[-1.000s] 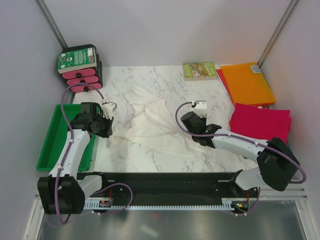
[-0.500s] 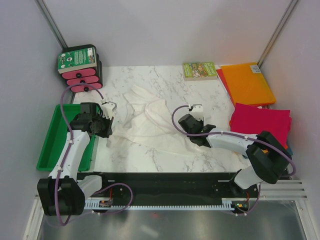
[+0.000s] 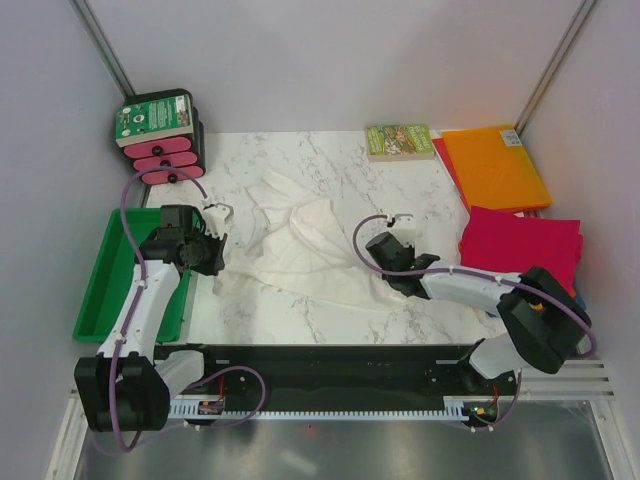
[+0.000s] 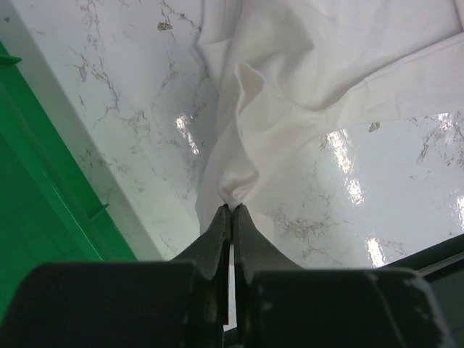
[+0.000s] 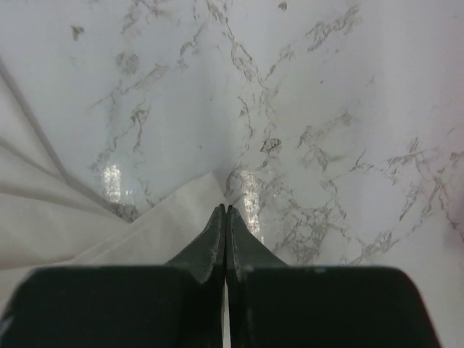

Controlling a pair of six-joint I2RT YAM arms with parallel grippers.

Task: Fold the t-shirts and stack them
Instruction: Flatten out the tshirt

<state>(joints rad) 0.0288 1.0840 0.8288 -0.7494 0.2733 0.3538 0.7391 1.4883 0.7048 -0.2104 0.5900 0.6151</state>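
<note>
I'm running a lab test cell, plain grey walls (image 3: 330,60) boxing a marble table (image 3: 290,320), arms (image 3: 145,300) bolted to a black rail (image 3: 330,365) along its near edge

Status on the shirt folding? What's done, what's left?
Done: the magenta t-shirt lies folded flat at the far right. In hand: the white t-shirt, spread and wrinkled in the middle. The left gripper is shut on its left edge. The right gripper is shut at its right corner, grip unclear. Left: fold the white one and stack it with the magenta one.
</note>
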